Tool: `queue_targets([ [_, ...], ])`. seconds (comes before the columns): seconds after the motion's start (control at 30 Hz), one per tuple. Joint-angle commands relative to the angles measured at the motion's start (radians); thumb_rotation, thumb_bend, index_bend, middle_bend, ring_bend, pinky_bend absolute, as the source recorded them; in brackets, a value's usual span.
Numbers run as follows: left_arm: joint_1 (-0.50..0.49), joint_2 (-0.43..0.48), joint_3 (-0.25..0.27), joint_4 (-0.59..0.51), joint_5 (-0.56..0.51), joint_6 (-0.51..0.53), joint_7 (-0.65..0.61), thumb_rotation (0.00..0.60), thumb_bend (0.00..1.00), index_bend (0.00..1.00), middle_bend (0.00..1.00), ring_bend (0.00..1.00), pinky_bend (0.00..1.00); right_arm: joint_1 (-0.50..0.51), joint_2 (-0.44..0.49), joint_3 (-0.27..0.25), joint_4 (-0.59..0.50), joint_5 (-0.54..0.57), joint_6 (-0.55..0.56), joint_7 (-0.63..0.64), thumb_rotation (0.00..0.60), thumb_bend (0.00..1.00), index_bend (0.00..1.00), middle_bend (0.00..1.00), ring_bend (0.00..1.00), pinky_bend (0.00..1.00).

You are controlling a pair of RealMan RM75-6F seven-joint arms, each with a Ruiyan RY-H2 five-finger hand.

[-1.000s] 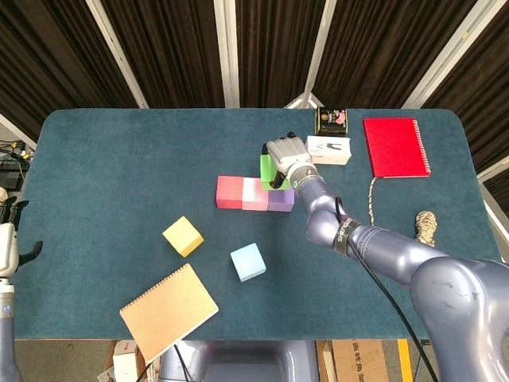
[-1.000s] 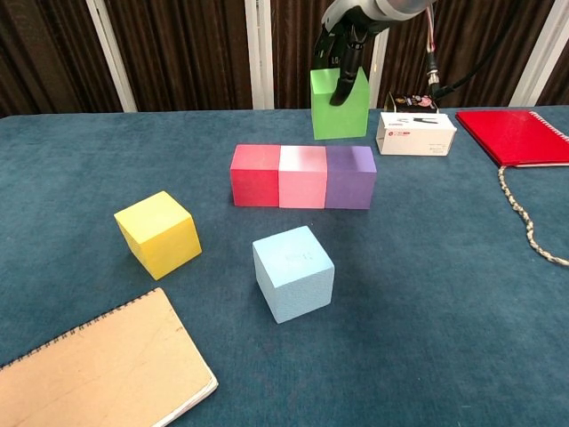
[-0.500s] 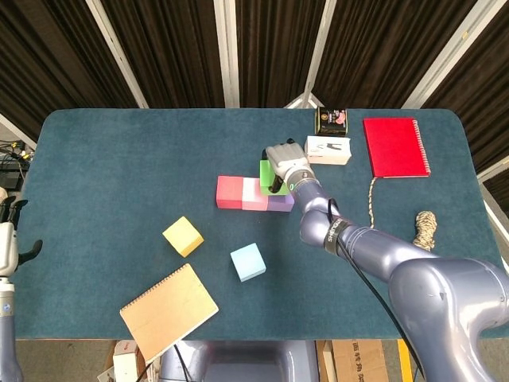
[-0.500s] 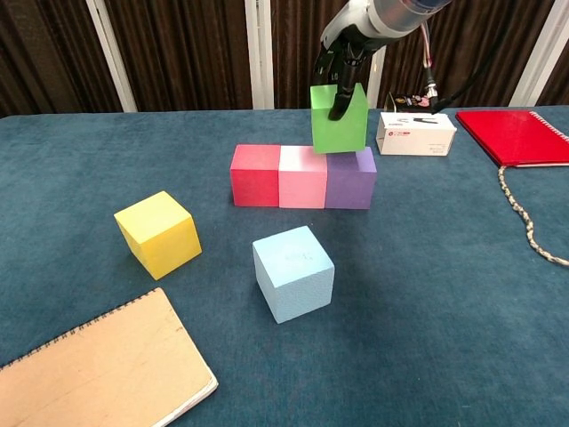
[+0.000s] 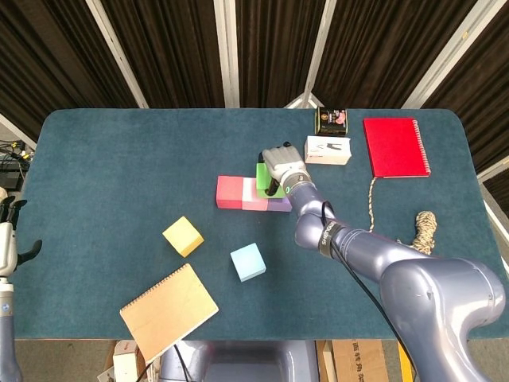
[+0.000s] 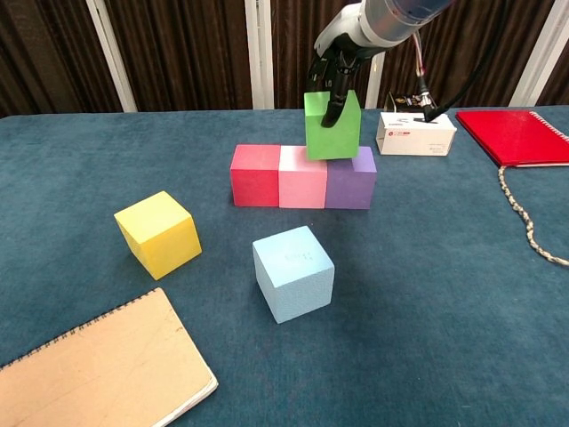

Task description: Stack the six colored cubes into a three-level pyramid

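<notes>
Dark curtains back a teal desk (image 6: 427, 294). From left: yellow cube (image 6: 158, 234) and light-blue cube (image 6: 293, 272) lie loose; red cube (image 6: 255, 174), pink cube (image 6: 303, 176) and purple cube (image 6: 350, 177) form the finished base row. Right robot hand (image 6: 340, 55) grasps the green cube (image 6: 332, 126) over the pink-purple seam; whether it touches cannot be told. Two levels remain. Left robot hand (image 5: 8, 248) idles at the desk's edge, apparently released.

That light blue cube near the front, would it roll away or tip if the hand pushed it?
The light blue cube probably would not roll: it sits on a flat face. Its matte, grainy surface suggests light foam, so it would likely slide on the table's cloth, perhaps dragging slightly.
</notes>
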Motion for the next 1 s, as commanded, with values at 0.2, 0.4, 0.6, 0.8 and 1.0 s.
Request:
queue_targets([
  [0.2, -0.003, 0.000, 0.002, 0.001, -0.002, -0.008, -0.001, 0.600, 0.31, 0.18, 0.09, 0.00, 0.00, 0.004, -0.016, -0.010, 0.015, 0.004, -0.003, 0.010, 0.600, 0.34, 0.37, 0.32, 0.18, 0.00],
  [0.4, -0.001, 0.002, 0.000, 0.001, -0.004, -0.004, -0.004, 0.600, 0.31, 0.18, 0.09, 0.00, 0.00, 0.010, -0.022, -0.016, 0.019, 0.009, -0.004, 0.015, 0.600, 0.34, 0.37, 0.32, 0.18, 0.00],
  [0.6, -0.001, 0.003, 0.002, -0.001, -0.002, -0.005, -0.007, 0.600, 0.31, 0.18, 0.09, 0.00, 0.00, 0.014, -0.020, -0.019, 0.015, 0.008, -0.003, 0.022, 0.600, 0.34, 0.37, 0.32, 0.18, 0.00],
  [0.8, 0.000, 0.005, 0.002, -0.005, -0.001, -0.001, -0.009, 0.600, 0.31, 0.18, 0.08, 0.00, 0.00, 0.016, -0.022, -0.023, 0.012, 0.008, -0.002, 0.029, 0.600, 0.34, 0.37, 0.31, 0.17, 0.00],
  [1.0, 0.001, 0.006, 0.001, -0.006, -0.002, 0.001, -0.011, 0.600, 0.31, 0.18, 0.09, 0.00, 0.00, 0.017, -0.028, -0.026, 0.017, 0.006, -0.005, 0.035, 0.600, 0.34, 0.35, 0.31, 0.17, 0.00],
])
